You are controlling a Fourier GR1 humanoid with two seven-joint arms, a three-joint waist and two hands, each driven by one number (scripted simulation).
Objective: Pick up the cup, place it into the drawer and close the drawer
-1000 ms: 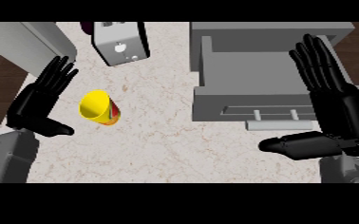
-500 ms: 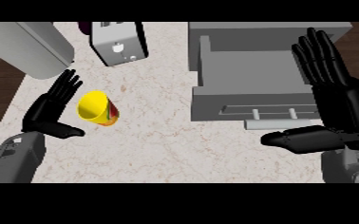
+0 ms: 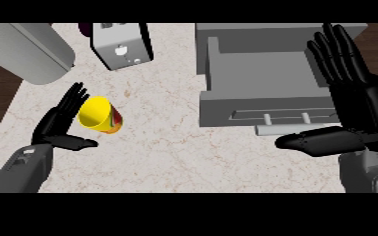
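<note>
On the pale marbled stone bench a yellow cup with a red and green pattern on its side stands upright, its open mouth turned up, in the left part of the view. The left robot hand is just beside the cup on its left: the fingers are straight and spread, reaching up along the cup's rim, and the thumb sticks out to the right below the cup. Whether the fingers touch the cup cannot be told; nothing is curled round it.

To the right, well apart from the cup, the grey box-shaped drawer stands pulled open, its hollow inside facing up and a pale bar handle on its front. The right robot hand shows at the view's right edge, open and flat, fingers straight and pointing up over the drawer's right side, with the thumb stretched left just below the handle. It holds nothing.

At the top stand a silver and black toaster-like appliance and, further left, a large grey rounded cylinder.
</note>
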